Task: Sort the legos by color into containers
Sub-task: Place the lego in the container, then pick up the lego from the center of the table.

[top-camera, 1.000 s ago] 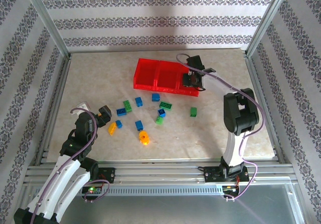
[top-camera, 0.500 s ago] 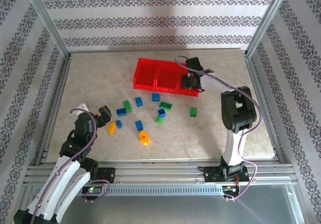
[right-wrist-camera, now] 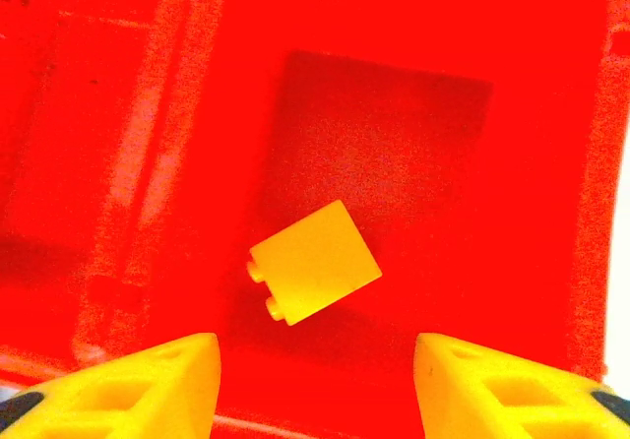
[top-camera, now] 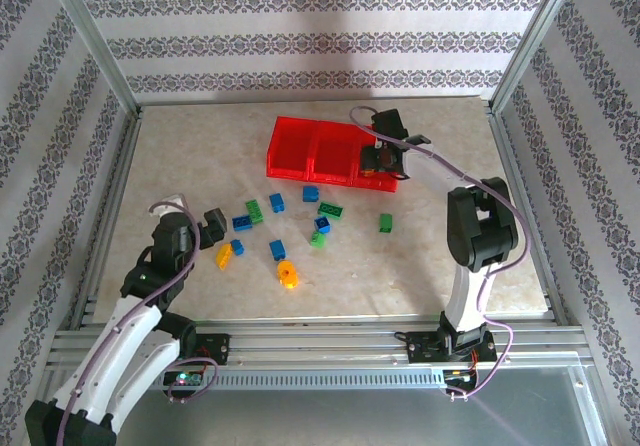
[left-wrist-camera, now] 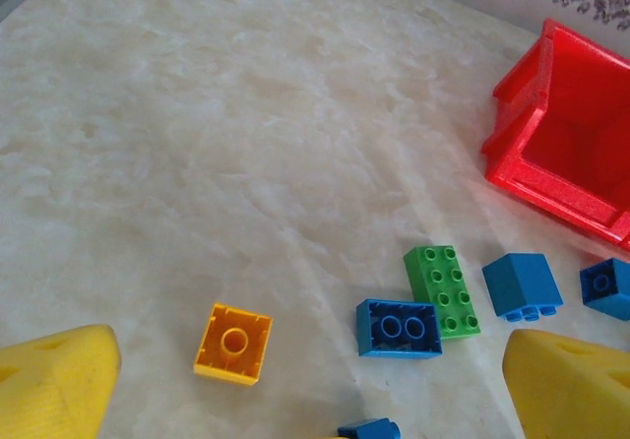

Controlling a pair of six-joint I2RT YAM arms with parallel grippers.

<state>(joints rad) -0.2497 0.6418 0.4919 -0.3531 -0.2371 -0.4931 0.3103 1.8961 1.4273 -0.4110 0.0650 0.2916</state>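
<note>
Toward the far side of the marble table (top-camera: 430, 256): long red tray (top-camera: 292, 154), three compartments. Over its right-hand compartment, right gripper (right-wrist-camera: 315, 345), fingers parted, gripping nothing; yellow brick (right-wrist-camera: 315, 260) free of the fingers, inside that compartment. Near left, left gripper (left-wrist-camera: 310, 355) spread wide and empty above scattered legos (top-camera: 278, 249): green brick (left-wrist-camera: 442, 290) just beside blue brick (left-wrist-camera: 398, 328), orange brick (left-wrist-camera: 232, 343) a little apart from both.

Bright, even light washes the pale table (top-camera: 200, 156), leaving faint shadows under bricks (left-wrist-camera: 399, 328) near the red tray (top-camera: 292, 151). Inside the tray, colour oversaturates, edges blur, a dark patch shades its floor.
</note>
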